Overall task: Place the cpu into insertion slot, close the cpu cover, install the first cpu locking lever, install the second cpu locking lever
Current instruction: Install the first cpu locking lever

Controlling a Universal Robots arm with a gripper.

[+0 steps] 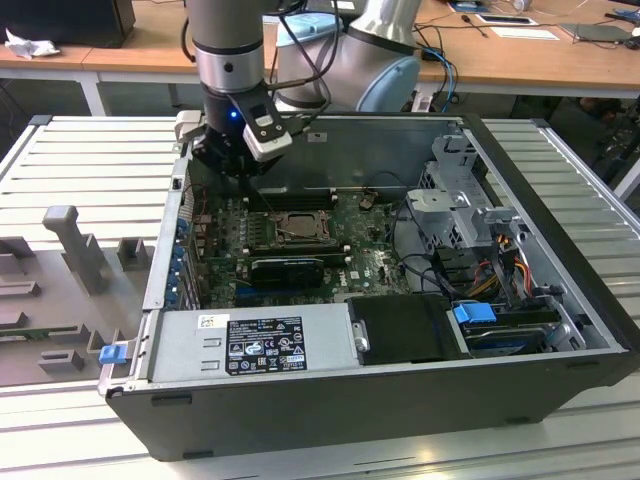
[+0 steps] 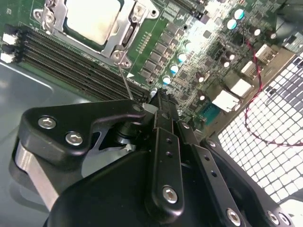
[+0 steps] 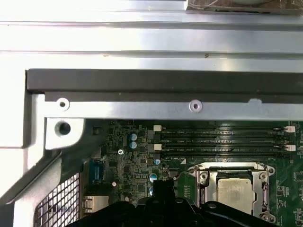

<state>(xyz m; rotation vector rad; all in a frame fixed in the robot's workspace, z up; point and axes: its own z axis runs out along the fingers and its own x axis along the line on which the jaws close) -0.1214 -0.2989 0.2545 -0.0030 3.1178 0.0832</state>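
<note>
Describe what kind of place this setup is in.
Probably an electronics or robotics lab bench. An open computer case lies on a slatted metal table, a robot arm hangs over its motherboard, and wooden desks stand behind.

Looking at a ribbed silver metal table [image 1: 80, 150]. Carries an open dark-grey metal computer case [image 1: 400, 400] mid-surface, plus a grey moulded plastic fixture [image 1: 75, 245] at the exterior view's left.
</note>
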